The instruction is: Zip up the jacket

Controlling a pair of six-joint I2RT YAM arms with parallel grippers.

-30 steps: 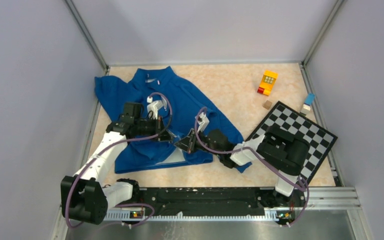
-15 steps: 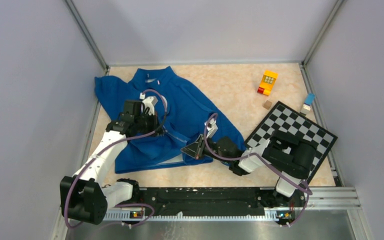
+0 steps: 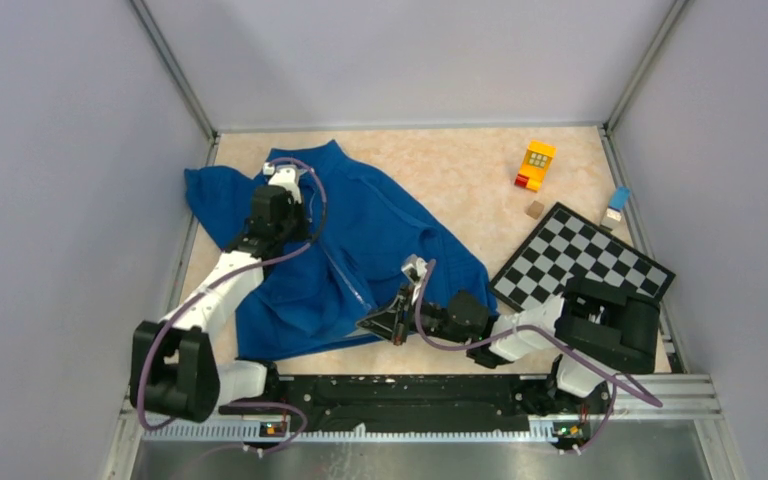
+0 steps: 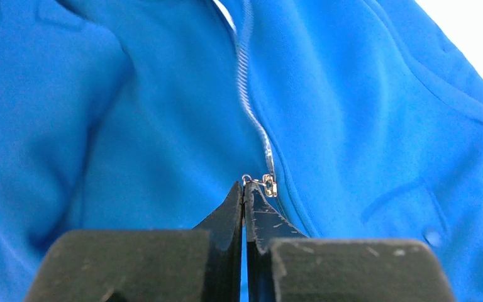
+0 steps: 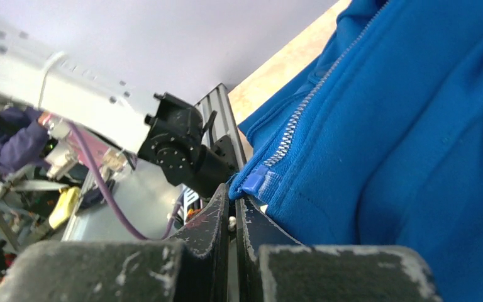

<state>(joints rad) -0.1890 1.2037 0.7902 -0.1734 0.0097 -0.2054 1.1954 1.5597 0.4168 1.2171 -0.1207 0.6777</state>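
Fleecy blue jacket [image 3: 380, 225]: left fingers [image 4: 228, 212] pinch metal zipper pull [image 4: 261, 182]; right fingers [image 5: 209, 225] clamp hem [image 5: 255, 184].

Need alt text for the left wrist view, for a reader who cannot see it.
The left tool, shut, pinches the small metal zipper pull on a blue jacket that fills the frame. A line of zipper teeth runs from the pull up to the top edge.
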